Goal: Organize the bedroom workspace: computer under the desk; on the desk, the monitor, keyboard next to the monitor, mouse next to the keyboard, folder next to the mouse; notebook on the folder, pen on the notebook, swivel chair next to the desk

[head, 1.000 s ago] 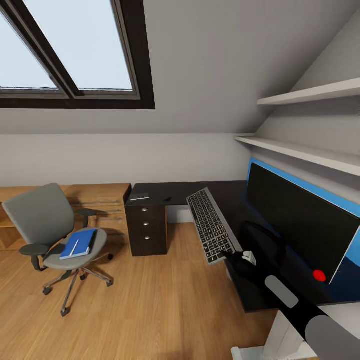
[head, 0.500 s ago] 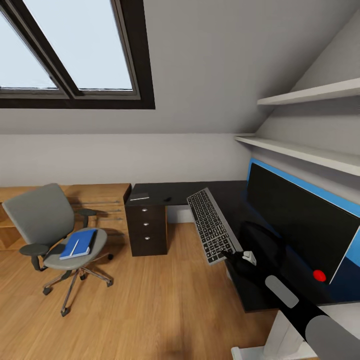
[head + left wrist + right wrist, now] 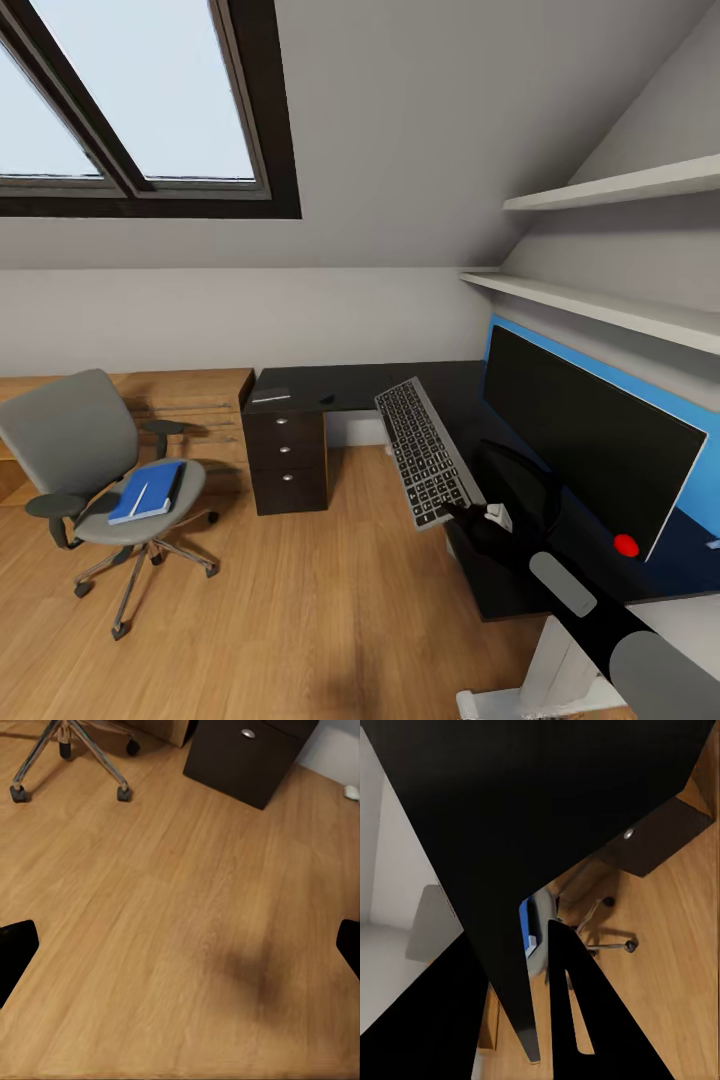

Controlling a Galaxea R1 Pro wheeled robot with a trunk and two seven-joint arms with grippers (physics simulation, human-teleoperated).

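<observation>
One right claw is pinching the near short end of the flat dark rectangular keyboard, which is tilting over the black worktop beside the wide black monitor, looking stiff, light and likely to sag from that end grip.

- We see a dark-framed skylight set in the sloped grey wall, pale sky behind its glass.
- We see two white shelves on the side wall, the upper shelf above the lower shelf.
- We see a light wood cabinet with long bar handles against the far wall.
- We see a light wood floor underfoot; in the left wrist view a soft dark shadow lies on its planks.
</observation>
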